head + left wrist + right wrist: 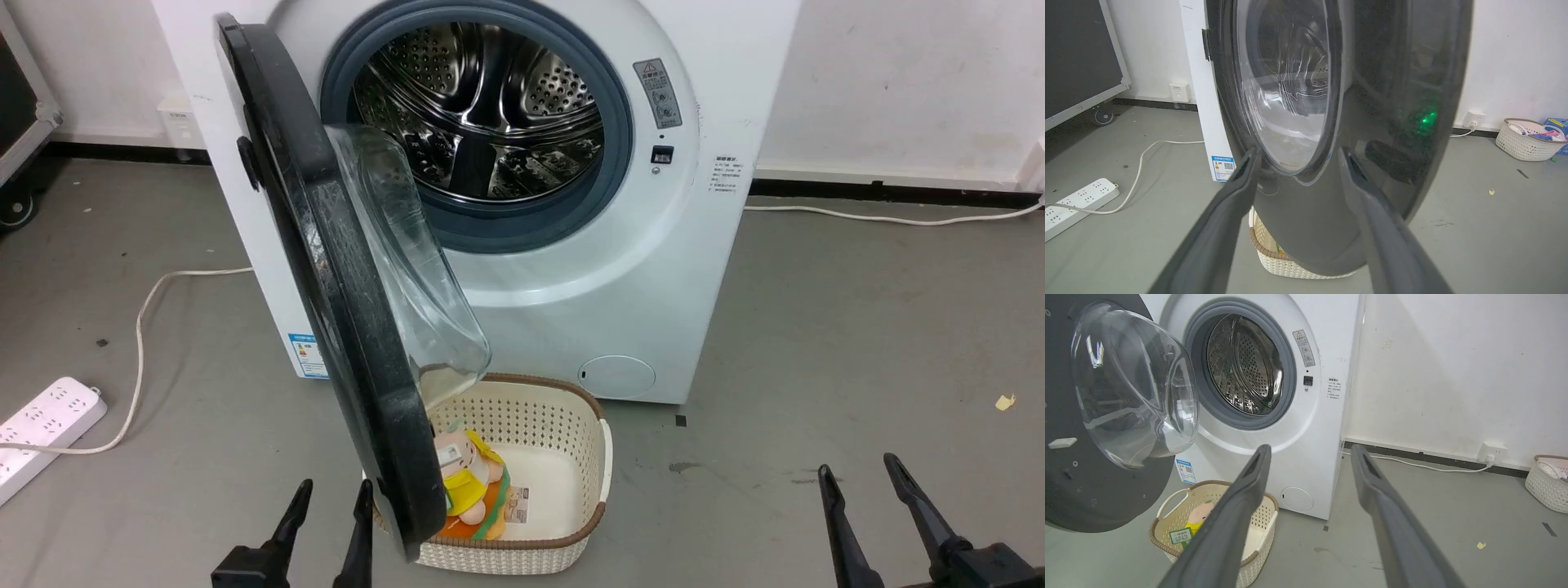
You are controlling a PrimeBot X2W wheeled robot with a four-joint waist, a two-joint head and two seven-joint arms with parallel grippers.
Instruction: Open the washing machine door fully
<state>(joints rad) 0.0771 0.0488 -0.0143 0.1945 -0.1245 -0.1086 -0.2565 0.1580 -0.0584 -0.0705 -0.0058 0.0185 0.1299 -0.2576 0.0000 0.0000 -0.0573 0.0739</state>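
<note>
The white washing machine (620,269) stands ahead with its grey rubber ring and steel drum (482,106) exposed. Its round black door (326,269) is swung out on the left hinge, roughly edge-on to me, the clear glass bowl (408,269) facing right. My left gripper (331,500) is open at the lower left, just left of the door's lower rim, nothing between its fingers. In the left wrist view the door's glossy outer face (1372,81) looms close before the open fingers (1233,204). My right gripper (861,480) is open at the lower right, well clear of the machine.
A cream basket (563,457) with a soft toy (465,482) sits on the floor under the door's lower edge. A white power strip (45,425) and cable (139,327) lie at the left. Another white basket (1547,482) stands by the wall to the right. Grey floor spreads to the right.
</note>
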